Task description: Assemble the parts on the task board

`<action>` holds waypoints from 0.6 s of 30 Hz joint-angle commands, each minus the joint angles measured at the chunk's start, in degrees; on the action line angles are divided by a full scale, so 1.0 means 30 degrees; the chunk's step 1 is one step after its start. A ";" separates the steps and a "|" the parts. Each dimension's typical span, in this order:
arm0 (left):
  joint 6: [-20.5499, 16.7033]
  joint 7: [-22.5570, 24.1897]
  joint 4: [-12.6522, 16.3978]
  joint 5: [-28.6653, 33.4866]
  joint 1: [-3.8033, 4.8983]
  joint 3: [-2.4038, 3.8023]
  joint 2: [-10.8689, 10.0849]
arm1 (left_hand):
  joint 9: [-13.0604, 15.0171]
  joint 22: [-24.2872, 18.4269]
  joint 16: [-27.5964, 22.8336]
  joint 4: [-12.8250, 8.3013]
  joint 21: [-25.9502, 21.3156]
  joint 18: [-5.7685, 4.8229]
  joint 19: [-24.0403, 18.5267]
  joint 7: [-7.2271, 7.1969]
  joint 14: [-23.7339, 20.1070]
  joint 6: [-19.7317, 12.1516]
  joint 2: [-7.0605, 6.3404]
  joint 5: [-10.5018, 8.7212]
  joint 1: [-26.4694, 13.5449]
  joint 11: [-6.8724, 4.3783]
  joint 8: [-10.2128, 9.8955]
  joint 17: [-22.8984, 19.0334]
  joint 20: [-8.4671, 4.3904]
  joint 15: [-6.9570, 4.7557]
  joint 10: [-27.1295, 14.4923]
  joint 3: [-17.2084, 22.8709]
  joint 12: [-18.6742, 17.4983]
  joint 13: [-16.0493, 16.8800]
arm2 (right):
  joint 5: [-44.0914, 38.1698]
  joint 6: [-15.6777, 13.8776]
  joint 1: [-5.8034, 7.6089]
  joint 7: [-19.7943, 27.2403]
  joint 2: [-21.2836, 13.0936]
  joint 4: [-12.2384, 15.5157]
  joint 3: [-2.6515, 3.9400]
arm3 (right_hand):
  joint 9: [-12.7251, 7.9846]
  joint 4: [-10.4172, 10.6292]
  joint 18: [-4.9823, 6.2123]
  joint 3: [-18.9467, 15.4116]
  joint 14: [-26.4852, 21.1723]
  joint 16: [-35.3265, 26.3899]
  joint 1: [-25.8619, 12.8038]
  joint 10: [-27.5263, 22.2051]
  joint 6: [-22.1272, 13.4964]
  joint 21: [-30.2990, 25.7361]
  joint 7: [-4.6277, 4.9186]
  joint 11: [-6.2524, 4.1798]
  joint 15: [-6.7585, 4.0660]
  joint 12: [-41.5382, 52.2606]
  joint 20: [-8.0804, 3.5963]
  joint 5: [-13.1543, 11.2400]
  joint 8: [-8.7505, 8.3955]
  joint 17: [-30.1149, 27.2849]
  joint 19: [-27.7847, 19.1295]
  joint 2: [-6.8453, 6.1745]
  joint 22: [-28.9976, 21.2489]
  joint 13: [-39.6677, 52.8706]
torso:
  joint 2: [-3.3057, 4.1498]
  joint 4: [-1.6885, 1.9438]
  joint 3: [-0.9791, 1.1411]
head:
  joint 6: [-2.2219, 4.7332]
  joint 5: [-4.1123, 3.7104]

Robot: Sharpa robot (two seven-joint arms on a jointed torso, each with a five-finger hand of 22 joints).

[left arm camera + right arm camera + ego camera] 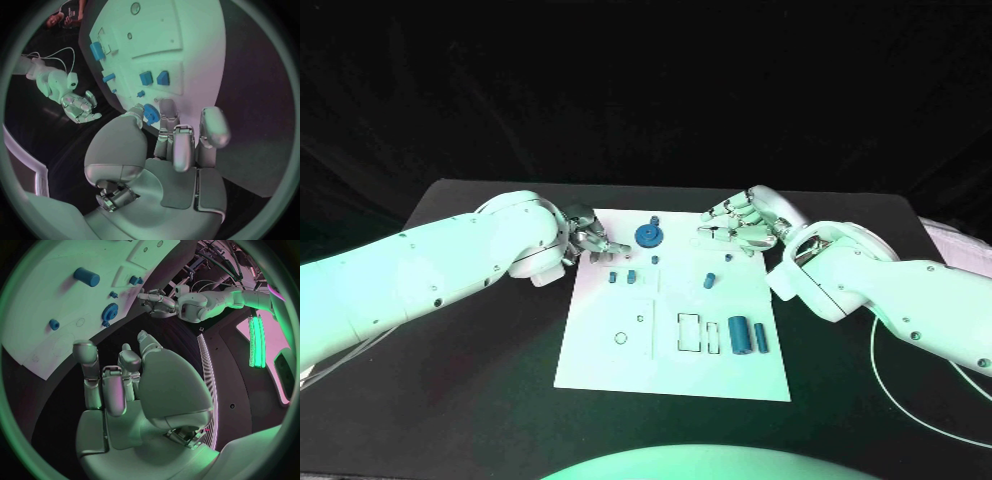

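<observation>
White board lying mid-worktop, carrying blue parts: gear near far edge, cylinders at near right. Hovering at far corners: left hand, right hand, fingers half-curled, apart, holding nothing.

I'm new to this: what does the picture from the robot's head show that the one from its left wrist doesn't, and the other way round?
Head view alone: the whole white board laid out on the black table, with two blue cylinders lying side by side near its right edge, and both arms reaching in.

Left wrist view alone: the left hand from behind, its palm and fingers up close, holding nothing.

Both: the board, the blue gear at its far end, small blue blocks, and the right hand, also holding nothing.
</observation>
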 commanded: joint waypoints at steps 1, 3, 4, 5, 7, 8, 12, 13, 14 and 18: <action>-0.3332 0.4186 -0.0006 0.2738 0.0011 0.0006 -0.0084 | -0.0282 -0.2101 -0.1630 0.0025 -0.2679 0.0575 -0.1397 0.0368 0.0555 -0.0709 0.0326 0.0193 0.0418 0.0311 -0.0292 0.0736 0.0223 0.0341 -0.0944 -0.0282 -0.0912 -0.0768 | -0.0116 -0.0076 -0.0030 0.0205 0.0020 -0.0007 -0.0001 | -0.0031 0.0121 0.0188 0.0034 0.1379 -0.0117 -0.0091 -0.0125 -0.0004 -0.0107 0.0029 0.0035 0.0013 -0.0108 -0.0044 0.0051 -0.0033 0.2242 -0.0141 0.0052 -0.0013 -0.0031 | 0.0015 0.0004 0.0014 | 0.0011 0.0024; -0.3982 0.5416 -0.0027 0.3573 0.0012 0.0002 -0.0149 | -0.0561 -0.4086 -0.3409 -0.0013 -0.5192 0.1010 -0.2678 0.0710 -0.0295 -0.1336 0.0356 0.0373 0.0830 0.0637 -0.0578 -0.1200 0.0458 0.0619 -0.1712 -0.0546 -0.1427 -0.1176 | -0.0116 -0.0081 -0.0053 0.0209 0.0033 -0.0026 -0.0001 | -0.0031 0.0125 0.0189 0.0035 0.1379 -0.0119 -0.0090 -0.0127 -0.0007 -0.0112 0.0029 0.0035 0.0013 -0.0111 -0.0044 0.0067 -0.0035 0.2240 -0.0143 0.0052 -0.0021 -0.0035 | 0.0016 0.0002 0.0015 | 0.0024 0.0016; -0.4183 0.5794 -0.0046 0.3858 0.0012 0.0001 -0.0166 | -0.0704 -0.5106 -0.4370 -0.0032 -0.6499 0.1216 -0.3286 0.0859 -0.0753 -0.1563 0.0319 0.0404 0.1053 0.0810 -0.0673 -0.2201 0.0606 0.0747 -0.2062 -0.0730 -0.1668 -0.1411 | -0.0116 -0.0078 -0.0066 0.0207 0.0036 -0.0033 -0.0001 | -0.0032 0.0130 0.0190 0.0036 0.1379 -0.0121 -0.0089 -0.0129 -0.0012 -0.0120 0.0030 0.0035 0.0013 -0.0114 -0.0044 0.0089 -0.0038 0.2239 -0.0146 0.0052 -0.0031 -0.0040 | 0.0012 0.0013 0.0015 | 0.0063 -0.0011; -0.4284 0.6077 -0.0080 0.4074 0.0012 -0.0002 -0.0171 | -0.0840 -0.6187 -0.5402 -0.0127 -0.7876 0.1441 -0.3958 0.1002 -0.1276 -0.1818 0.0198 0.0422 0.1392 0.0953 -0.0792 -0.3267 0.0717 0.0870 -0.2424 -0.0851 -0.1907 -0.1619 | -0.0116 -0.0074 -0.0079 0.0206 0.0039 -0.0038 -0.0001 | -0.0032 0.0130 0.0190 0.0036 0.1379 -0.0121 -0.0089 -0.0129 -0.0012 -0.0120 0.0030 0.0035 0.0013 -0.0114 -0.0044 0.0089 -0.0038 0.2239 -0.0146 0.0052 -0.0031 -0.0040 | 0.0012 0.0015 0.0008 | 0.0061 -0.0013; -0.4331 0.6497 -0.0169 0.4041 0.0012 -0.0010 -0.0129 | -0.1121 -0.7157 -0.7324 -0.0392 -0.9214 0.1569 -0.4541 0.1288 -0.2291 -0.2223 -0.0009 0.0429 0.2478 0.1223 -0.0988 -0.5187 0.0945 0.1111 -0.3111 -0.0935 -0.2396 -0.2084 | -0.0115 -0.0069 -0.0098 0.0204 0.0043 -0.0038 -0.0001 | -0.0032 0.0130 0.0190 0.0036 0.1379 -0.0121 -0.0089 -0.0129 -0.0012 -0.0120 0.0030 0.0035 0.0013 -0.0114 -0.0044 0.0089 -0.0038 0.2239 -0.0146 0.0052 -0.0031 -0.0040 | 0.0017 0.0022 0.0007 | 0.0056 -0.0009; -0.4283 0.6716 -0.0223 0.3708 0.0011 -0.0020 -0.0071 | -0.1254 -0.7376 -0.8004 -0.0730 -0.9537 0.1600 -0.4618 0.1373 -0.2638 -0.2361 -0.0092 0.0434 0.3340 0.1298 -0.1057 -0.5856 0.1018 0.1198 -0.3339 -0.0830 -0.2603 -0.2319 | -0.0115 -0.0068 -0.0105 0.0204 0.0043 -0.0035 -0.0001 | -0.0032 0.0130 0.0190 0.0036 0.1379 -0.0121 -0.0089 -0.0129 -0.0012 -0.0120 0.0030 0.0035 0.0013 -0.0114 -0.0044 0.0089 -0.0038 0.2239 -0.0146 0.0052 -0.0031 -0.0040 | 0.0025 0.0017 0.0011 | 0.0070 -0.0013; -0.4370 0.8323 -0.0465 0.1167 -0.0009 -0.0289 0.0388 | -0.2058 -0.8333 -1.1263 -0.2192 -1.0912 0.1620 -0.4844 0.1626 -0.4387 -0.2504 -0.0162 -0.0209 0.7261 0.1621 -0.1395 -0.9041 0.1301 0.1383 -0.4186 0.0323 -0.4176 -0.4027 | -0.0115 -0.0081 -0.0123 0.0225 0.0049 -0.0036 -0.0001 | -0.0032 0.0140 0.0192 0.0043 0.1377 -0.0130 -0.0083 -0.0129 -0.0014 -0.0134 0.0029 0.0035 0.0014 -0.0109 -0.0043 0.0130 -0.0039 0.2228 -0.0151 0.0060 -0.0049 -0.0042 | 0.0039 -0.0007 -0.0024 | 0.0091 0.0015; -0.4410 0.8670 -0.0515 0.0658 -0.0025 -0.0343 0.0491 | -0.2283 -0.8457 -1.2009 -0.2532 -1.1108 0.1650 -0.4928 0.1714 -0.4845 -0.2562 -0.0241 -0.0317 0.7999 0.1613 -0.1599 -0.9751 0.1295 0.1448 -0.4463 0.0675 -0.4648 -0.4437 | -0.0115 -0.0083 -0.0125 0.0229 0.0055 -0.0035 -0.0001 | -0.0032 0.0140 0.0192 0.0043 0.1377 -0.0130 -0.0083 -0.0129 -0.0014 -0.0134 0.0029 0.0035 0.0014 -0.0109 -0.0043 0.0130 -0.0039 0.2228 -0.0151 0.0060 -0.0049 -0.0042 | 0.0044 -0.0017 -0.0029 | 0.0115 0.0017; -0.4460 0.9115 -0.0580 0.0000 -0.0065 -0.0396 0.0615 | -0.2891 -0.8688 -1.2753 -0.2709 -1.1482 0.1662 -0.5057 0.1837 -0.5303 -0.2488 -0.0379 -0.0649 0.8702 0.1742 -0.2130 -1.0403 0.1330 0.1761 -0.4448 0.1267 -0.5536 -0.5408 | -0.0115 -0.0085 -0.0128 0.0235 0.0064 -0.0033 -0.0001 | -0.0032 0.0141 0.0199 0.0051 0.1374 -0.0141 -0.0069 -0.0139 -0.0015 -0.0159 0.0028 0.0034 0.0013 -0.0128 -0.0043 0.0155 -0.0039 0.2213 -0.0168 0.0067 -0.0089 -0.0060 | 0.0052 -0.0031 -0.0030 | 0.0140 0.0024; -0.4536 1.0129 -0.0806 -0.2712 -0.0336 -0.0507 0.1067 | -0.4848 -0.8698 -1.2958 -0.2974 -1.1472 0.1700 -0.4313 0.1726 -0.4485 -0.1625 -0.1267 -0.0667 0.9674 0.1763 -0.4037 -1.1038 0.1259 0.1566 -0.3426 0.2999 -0.8624 -0.8736 | -0.0115 -0.0086 -0.0136 0.0258 0.0094 -0.0042 -0.0001 | -0.0032 0.0141 0.0201 0.0053 0.1373 -0.0143 -0.0066 -0.0141 -0.0015 -0.0164 0.0028 0.0034 0.0013 -0.0132 -0.0043 0.0160 -0.0039 0.2209 -0.0172 0.0069 -0.0098 -0.0064 | 0.0049 -0.0075 -0.0012 | 0.0166 -0.0033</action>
